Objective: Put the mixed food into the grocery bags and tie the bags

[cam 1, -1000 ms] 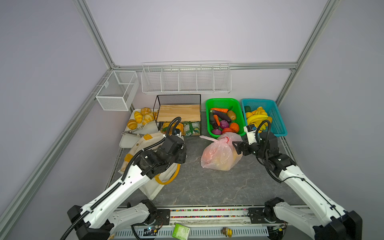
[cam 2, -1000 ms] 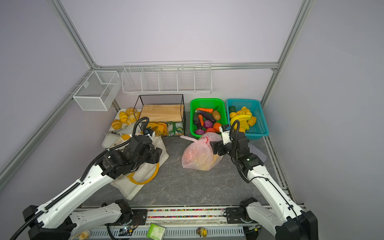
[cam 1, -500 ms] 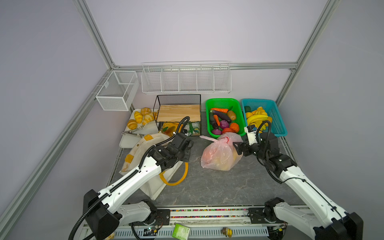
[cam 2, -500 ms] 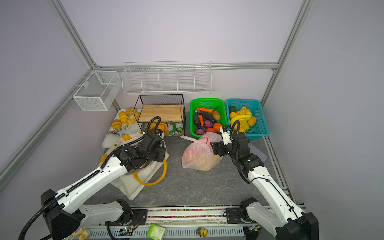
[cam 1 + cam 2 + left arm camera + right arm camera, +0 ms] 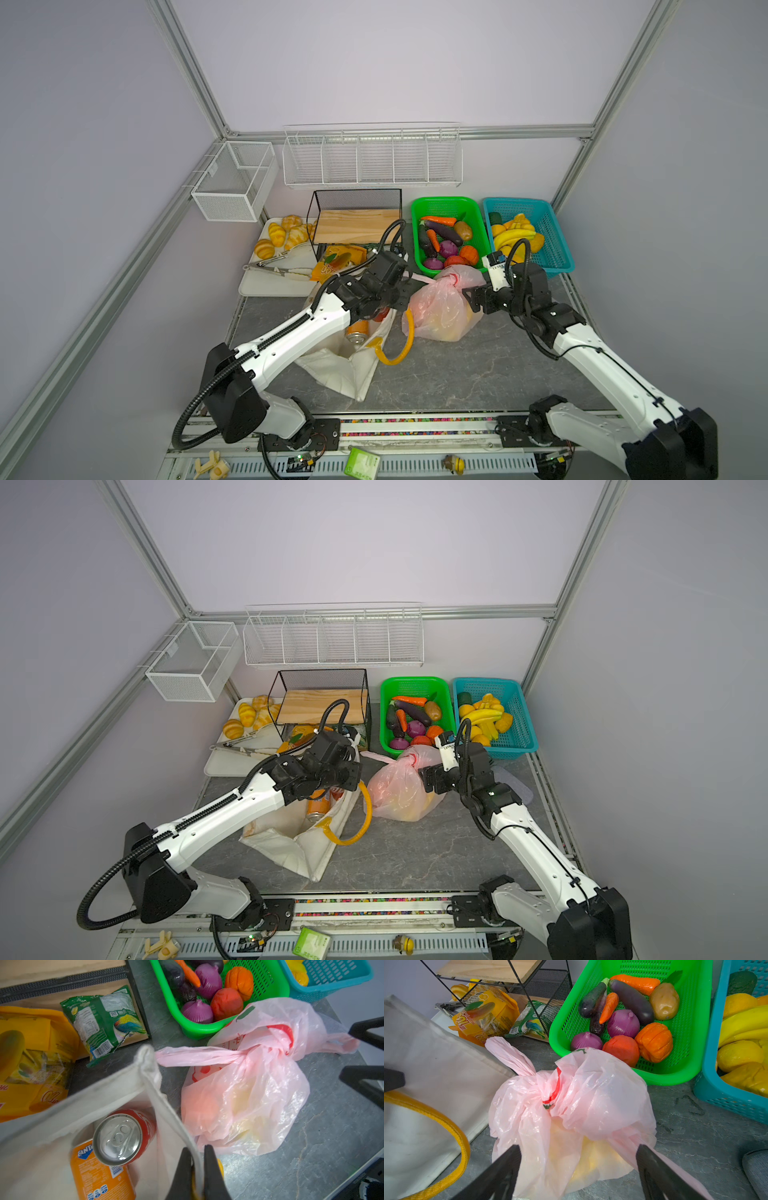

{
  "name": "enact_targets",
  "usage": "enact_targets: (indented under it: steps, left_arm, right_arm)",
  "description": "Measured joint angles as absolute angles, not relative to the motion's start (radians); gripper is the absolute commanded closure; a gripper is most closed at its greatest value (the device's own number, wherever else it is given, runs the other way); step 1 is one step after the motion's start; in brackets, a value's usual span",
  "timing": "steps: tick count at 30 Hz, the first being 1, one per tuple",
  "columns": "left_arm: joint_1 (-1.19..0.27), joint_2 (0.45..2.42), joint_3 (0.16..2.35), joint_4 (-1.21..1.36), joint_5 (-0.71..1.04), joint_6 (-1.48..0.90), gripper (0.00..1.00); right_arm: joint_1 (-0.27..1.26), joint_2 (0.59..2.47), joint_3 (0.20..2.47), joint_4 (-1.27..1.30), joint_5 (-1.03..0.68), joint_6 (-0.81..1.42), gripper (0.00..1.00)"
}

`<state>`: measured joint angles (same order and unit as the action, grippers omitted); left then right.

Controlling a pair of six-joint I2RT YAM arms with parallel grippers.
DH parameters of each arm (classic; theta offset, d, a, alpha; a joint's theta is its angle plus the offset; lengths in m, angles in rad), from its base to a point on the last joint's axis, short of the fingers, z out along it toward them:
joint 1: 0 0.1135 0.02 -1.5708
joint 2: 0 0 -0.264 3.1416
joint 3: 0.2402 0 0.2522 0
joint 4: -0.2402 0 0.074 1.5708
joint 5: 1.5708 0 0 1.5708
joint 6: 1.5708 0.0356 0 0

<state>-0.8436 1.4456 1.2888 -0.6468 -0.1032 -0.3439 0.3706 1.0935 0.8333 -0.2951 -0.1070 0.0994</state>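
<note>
The cream canvas tote lies open at the left, its yellow handle looping out toward the pink plastic bag. Inside the tote lie a red cola can and an orange soda can. My left gripper is shut on the tote's rim on the side nearest the pink bag. The pink bag is knotted at its top, and yellow fruit shows through the plastic. My right gripper stands open at the bag's right side, one finger on each flank.
Behind the bags are a green basket of vegetables and a blue basket of yellow fruit. A black wire rack with snack packets stands behind the tote. A white tray holds croissants and tongs.
My left gripper moved right and back, pulling the tote's rim along toward the pink bag. The yellow handle swung right. The right arm barely moved.
</note>
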Motion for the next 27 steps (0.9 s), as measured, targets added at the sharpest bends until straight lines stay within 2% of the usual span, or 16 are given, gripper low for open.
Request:
enact_targets:
  steps: [6,15,20,22,24,25,27]
  left_arm:
    - [-0.845,1.494,1.333,-0.623,-0.08,-0.334,1.0]
    - [-0.847,1.53,1.343,-0.588,-0.078,-0.312,1.0]
    - [-0.847,1.53,1.336,-0.575,-0.081,-0.306,1.0]
    - [-0.847,1.53,1.328,-0.565,-0.081,-0.305,1.0]
    - [-0.847,1.529,1.319,-0.552,-0.081,-0.305,1.0]
    - [-0.847,1.529,1.315,-0.547,-0.081,-0.305,1.0]
    - [-0.847,1.526,1.307,-0.536,-0.081,-0.305,1.0]
  right_arm:
    - [0.437,1.219,0.939,-0.336,-0.051,0.098,0.09]
    - [0.55,1.401,1.068,-0.408,0.166,0.138,0.12]
    - [0.566,1.514,1.109,-0.423,0.229,0.157,0.11]
    - [0.565,1.557,1.12,-0.421,0.243,0.158,0.1]
    - [0.563,1.593,1.122,-0.419,0.245,0.163,0.02]
    - [0.562,1.609,1.122,-0.418,0.244,0.164,0.04]
    - [0.558,1.63,1.122,-0.416,0.236,0.17,0.18]
